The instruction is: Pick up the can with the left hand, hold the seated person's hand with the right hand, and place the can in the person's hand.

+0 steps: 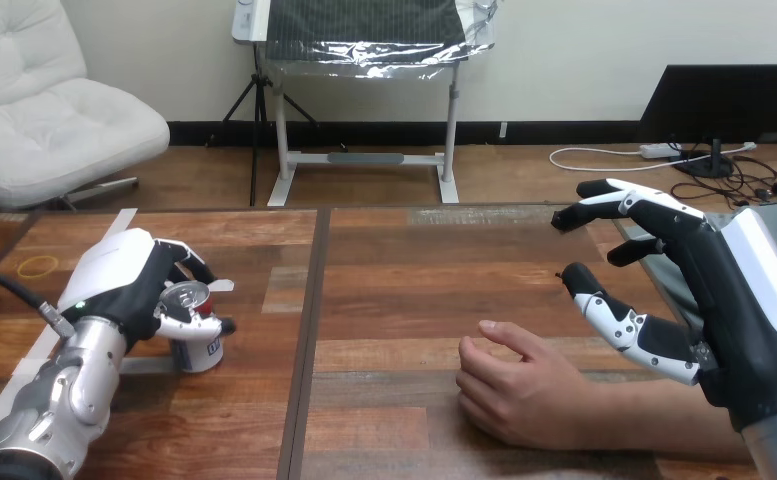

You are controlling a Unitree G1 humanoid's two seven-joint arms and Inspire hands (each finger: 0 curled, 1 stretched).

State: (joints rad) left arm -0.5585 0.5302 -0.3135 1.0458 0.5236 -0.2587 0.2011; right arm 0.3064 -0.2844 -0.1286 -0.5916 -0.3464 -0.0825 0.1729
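Note:
A small can (193, 331) with a silver top stands upright on the wooden table (394, 270) at the left. My left hand (129, 285) wraps round it, fingers behind and thumb across its front. The person's hand (519, 385) rests on the table at the lower middle right, its forearm running off to the right. My right hand (709, 290) hovers open above and to the right of that forearm, fingers spread and pointing left, apart from the person's hand.
A yellow rubber band (37, 266) lies on the table at the far left. A dark seam (309, 330) runs down the table between the can and the person's hand.

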